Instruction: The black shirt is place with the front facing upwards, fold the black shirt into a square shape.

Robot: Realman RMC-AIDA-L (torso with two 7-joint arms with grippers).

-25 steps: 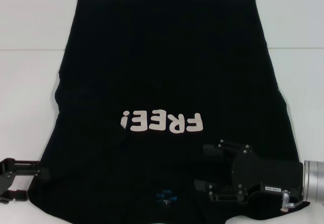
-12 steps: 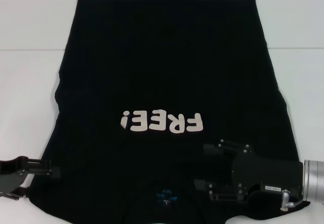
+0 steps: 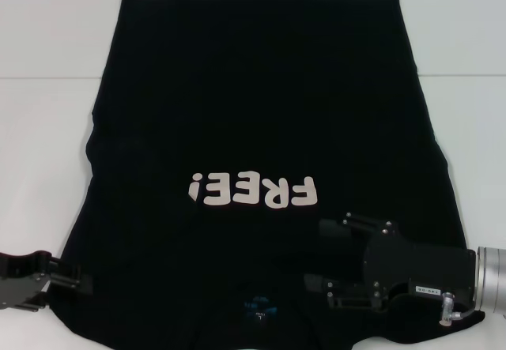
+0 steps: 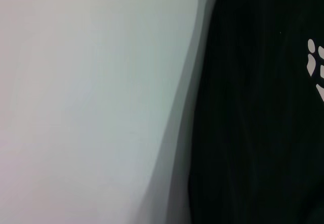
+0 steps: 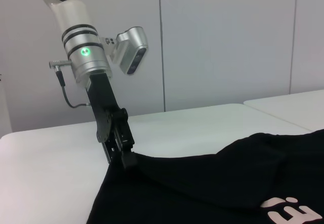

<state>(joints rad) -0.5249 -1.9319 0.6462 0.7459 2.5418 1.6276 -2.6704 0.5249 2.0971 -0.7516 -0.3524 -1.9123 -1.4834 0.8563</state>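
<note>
Black shirt (image 3: 261, 129), long axis 12–6 o'clock. Left gripper (image 3: 75, 275), jaws closing at its 8 o'clock edge; right gripper (image 3: 324, 255), jaws apart, above the 5 o'clock shoulder.

A: Where is everything lying relative to the shirt (image 3: 261, 129)?

B: The shirt is lying flat on the table (image 3: 39, 129). The left gripper (image 3: 67, 275) is touching its near left edge. The right gripper (image 3: 324, 259) is sitting over its near right part, beside the lettering (image 3: 253, 191).
</note>
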